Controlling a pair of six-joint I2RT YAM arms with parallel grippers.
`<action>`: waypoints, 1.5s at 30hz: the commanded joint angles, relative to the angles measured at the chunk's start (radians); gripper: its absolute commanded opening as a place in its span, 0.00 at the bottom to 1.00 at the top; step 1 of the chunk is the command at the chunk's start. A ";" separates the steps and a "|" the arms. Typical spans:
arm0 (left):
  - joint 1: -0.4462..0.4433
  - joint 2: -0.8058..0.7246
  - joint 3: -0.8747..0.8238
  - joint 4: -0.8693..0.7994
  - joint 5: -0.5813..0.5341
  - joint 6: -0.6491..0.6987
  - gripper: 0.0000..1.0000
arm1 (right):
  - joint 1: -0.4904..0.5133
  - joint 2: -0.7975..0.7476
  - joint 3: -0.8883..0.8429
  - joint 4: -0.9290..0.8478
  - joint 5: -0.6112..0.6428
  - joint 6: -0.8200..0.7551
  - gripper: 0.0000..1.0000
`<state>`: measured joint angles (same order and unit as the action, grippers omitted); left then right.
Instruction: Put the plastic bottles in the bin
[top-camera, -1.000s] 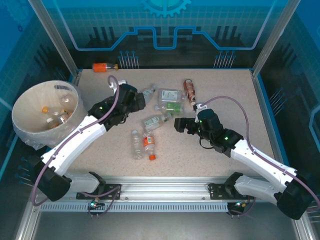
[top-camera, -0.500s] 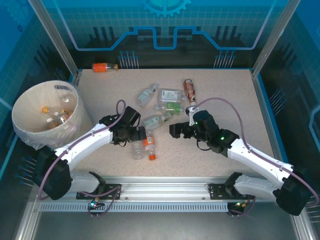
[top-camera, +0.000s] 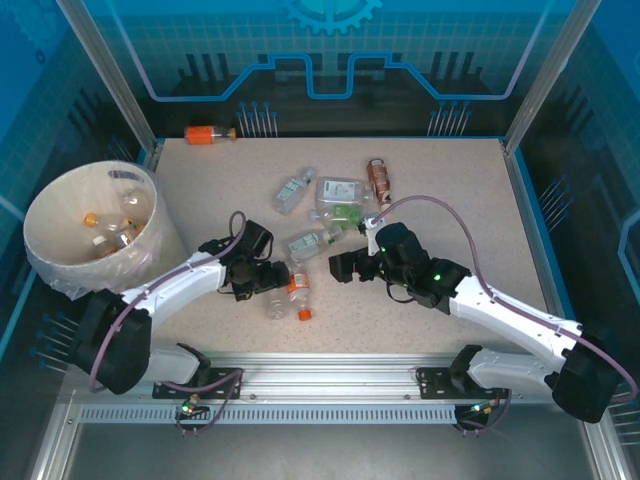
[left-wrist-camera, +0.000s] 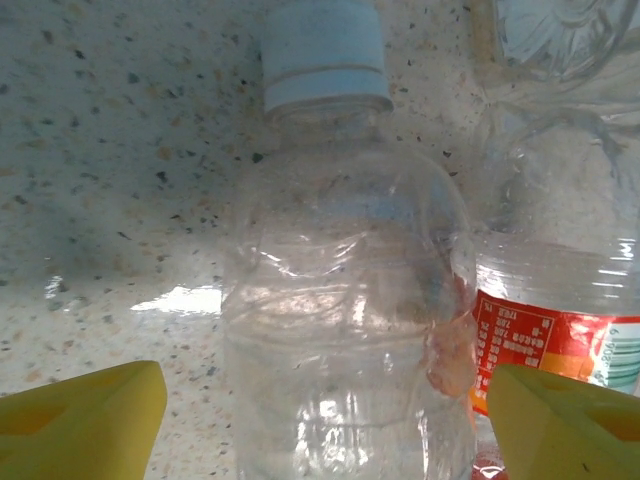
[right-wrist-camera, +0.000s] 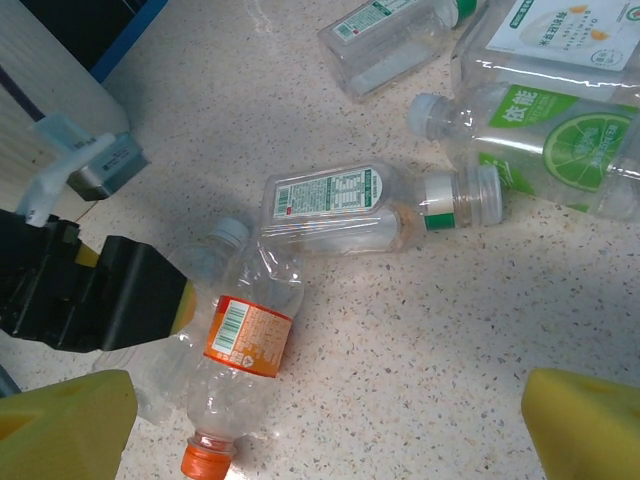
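I have the left gripper (left-wrist-camera: 328, 425) down at the table (left-wrist-camera: 110, 150). Its jaws are open and straddle a clear bottle (left-wrist-camera: 345, 330), which lies flat between the two yellow pads (left-wrist-camera: 85, 415) with its pale cap (left-wrist-camera: 325, 55) pointing away from the wrist. Between one pad and the bottle's wall I see bare table. The other pad stands close to the bottle, and I cannot tell whether it touches. Just ahead of that second pad, lying against the clear bottle, is an orange-labelled bottle (left-wrist-camera: 545, 335).

The right gripper (right-wrist-camera: 325, 430) hangs above the table with its jaws spread wide and mostly speckled surface between them. Ahead of them and off to one side I see the orange-labelled bottle, its orange cap (right-wrist-camera: 205, 462) in view between the jaws. Farther ahead a green-labelled bottle (right-wrist-camera: 350, 205) lies on its side.

The bin (top-camera: 60, 205) stands well apart from both sets of jaws, out past the left arm's elbow, with several bottles (top-camera: 105, 240) already in it. More bottles lie scattered beyond the right jaws.
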<state>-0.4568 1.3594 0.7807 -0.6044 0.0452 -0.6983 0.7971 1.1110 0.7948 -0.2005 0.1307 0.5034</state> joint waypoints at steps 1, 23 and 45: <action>0.004 0.039 -0.018 0.058 0.062 0.025 0.81 | 0.011 -0.005 0.027 0.013 0.016 -0.014 1.00; 0.003 0.112 -0.082 0.170 0.078 0.026 0.55 | 0.019 -0.005 0.006 0.059 0.025 -0.041 1.00; 0.032 -0.391 -0.061 0.105 -0.117 0.018 0.42 | 0.071 0.001 -0.024 0.230 0.024 -0.123 1.00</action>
<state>-0.4450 1.0100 0.6598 -0.4572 -0.0357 -0.6796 0.8528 1.1130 0.7757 -0.0452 0.1528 0.4168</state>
